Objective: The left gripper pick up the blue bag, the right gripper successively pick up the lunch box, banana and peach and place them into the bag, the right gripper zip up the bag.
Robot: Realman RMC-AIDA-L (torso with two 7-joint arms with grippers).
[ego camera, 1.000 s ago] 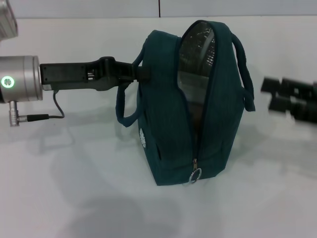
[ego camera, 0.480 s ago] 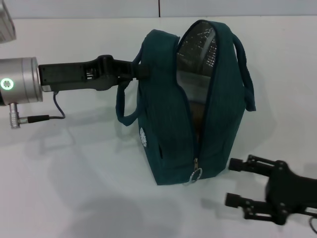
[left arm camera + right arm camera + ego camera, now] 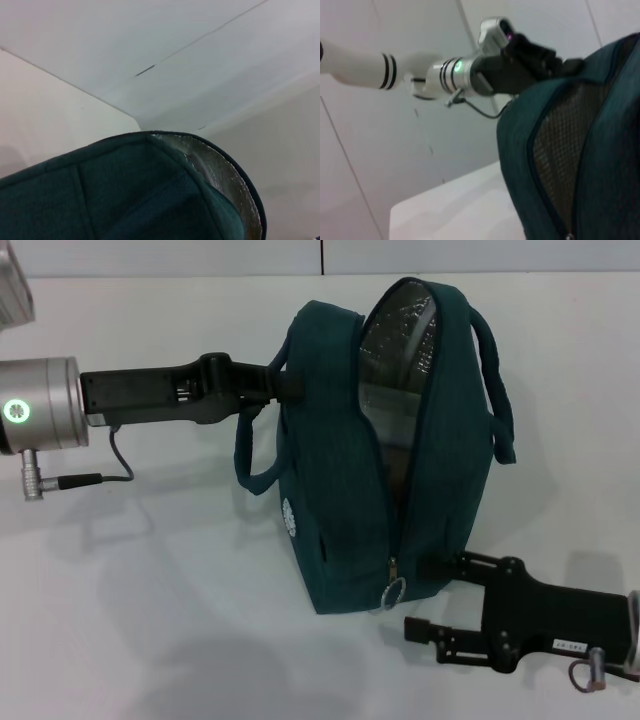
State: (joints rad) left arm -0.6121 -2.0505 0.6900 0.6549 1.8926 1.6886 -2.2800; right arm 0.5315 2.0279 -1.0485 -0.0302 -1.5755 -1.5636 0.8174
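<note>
The blue bag (image 3: 340,500) stands upright mid-table, a dark teal fabric bag whose zip is open down the front, showing silver lining (image 3: 395,350). My left gripper (image 3: 285,388) reaches in from the left and is shut on the bag's upper left edge by the handle. The zip pull with its ring (image 3: 393,592) hangs at the bag's lower front corner. My right gripper (image 3: 430,595) is open just right of that pull, low over the table. The left wrist view shows the bag's top (image 3: 125,200). The right wrist view shows its side (image 3: 600,150) and the left gripper (image 3: 560,62). Lunch box, banana and peach are out of view.
The white table (image 3: 150,620) spreads around the bag, with a pale wall behind it. A thin cable (image 3: 115,465) loops under the left wrist.
My right gripper has come down from the right of the bag to the table's front, then moved left up to the zip pull. The bag and left arm have held still.
</note>
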